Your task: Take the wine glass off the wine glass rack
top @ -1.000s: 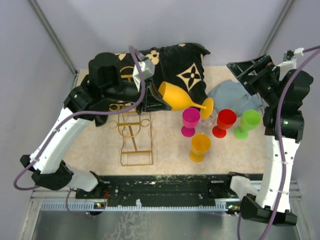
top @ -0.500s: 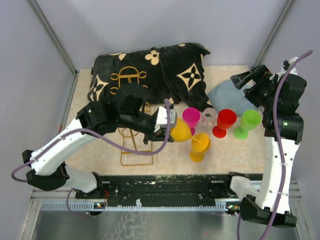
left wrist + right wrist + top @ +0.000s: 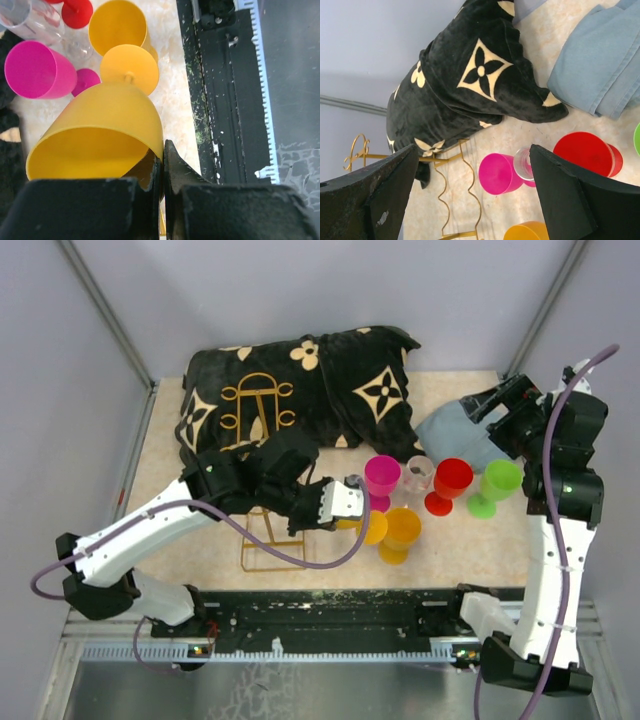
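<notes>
- The left gripper (image 3: 162,150) is pinched tight on the rim of the yellow wine glass (image 3: 100,125), one finger inside the bowl and one outside, so the glass hangs tilted with its foot pointing away.
- The glass is clear of the gold wine glass rack (image 3: 270,540) and is still held high above the orange glass (image 3: 118,25), probably so it can be set down among the cups.
- The right gripper (image 3: 472,150) is spread wide and holds nothing. It hovers above the far right of the desk (image 3: 460,540), out of the way.

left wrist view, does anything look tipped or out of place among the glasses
Yes: the yellow wine glass is not standing. It is tipped sideways, its rim pinched in the shut left gripper, with its foot pointing toward the second yellow glass, which stands upright.
</notes>
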{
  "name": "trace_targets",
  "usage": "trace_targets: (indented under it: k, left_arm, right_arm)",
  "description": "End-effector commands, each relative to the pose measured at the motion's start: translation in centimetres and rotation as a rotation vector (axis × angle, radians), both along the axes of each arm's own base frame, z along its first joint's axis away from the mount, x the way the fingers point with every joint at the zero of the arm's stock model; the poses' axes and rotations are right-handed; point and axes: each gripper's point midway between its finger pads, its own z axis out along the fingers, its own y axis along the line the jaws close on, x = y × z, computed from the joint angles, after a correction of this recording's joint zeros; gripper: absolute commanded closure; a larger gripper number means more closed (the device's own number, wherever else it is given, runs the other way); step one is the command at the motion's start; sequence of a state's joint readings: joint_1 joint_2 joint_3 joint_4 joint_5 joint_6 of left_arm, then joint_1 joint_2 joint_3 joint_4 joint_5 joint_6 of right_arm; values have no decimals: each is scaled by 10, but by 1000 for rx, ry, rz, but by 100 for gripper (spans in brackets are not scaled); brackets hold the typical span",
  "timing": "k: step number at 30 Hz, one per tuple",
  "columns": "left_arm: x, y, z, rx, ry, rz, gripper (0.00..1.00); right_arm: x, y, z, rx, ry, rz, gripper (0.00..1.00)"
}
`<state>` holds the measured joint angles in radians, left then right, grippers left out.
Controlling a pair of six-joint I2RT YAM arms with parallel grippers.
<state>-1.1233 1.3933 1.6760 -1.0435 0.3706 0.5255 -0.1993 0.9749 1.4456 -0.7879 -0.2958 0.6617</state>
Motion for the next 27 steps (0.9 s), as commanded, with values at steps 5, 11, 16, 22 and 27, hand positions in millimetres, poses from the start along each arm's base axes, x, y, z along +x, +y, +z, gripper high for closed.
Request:
trace_targets:
  k: [5, 11, 16, 22, 27]
  left_arm:
    - [11, 3, -32, 147, -60, -44, 100]
    - [20, -9, -52, 246, -59, -77, 100]
    - [22, -14, -72, 296, -54, -125, 100]
    - [23, -17, -94, 369, -34, -170, 100]
    - [23, -18, -104, 412, -18, -200, 100]
  right_arm:
    - [3, 1, 1, 1, -44, 11, 7]
    - [1, 2, -4, 0, -41, 14, 7]
    - [-2, 3, -2, -11, -41, 19, 7]
    - [-5, 5, 1, 2, -47, 26, 7]
    - [-9, 5, 1, -3, -46, 20, 7]
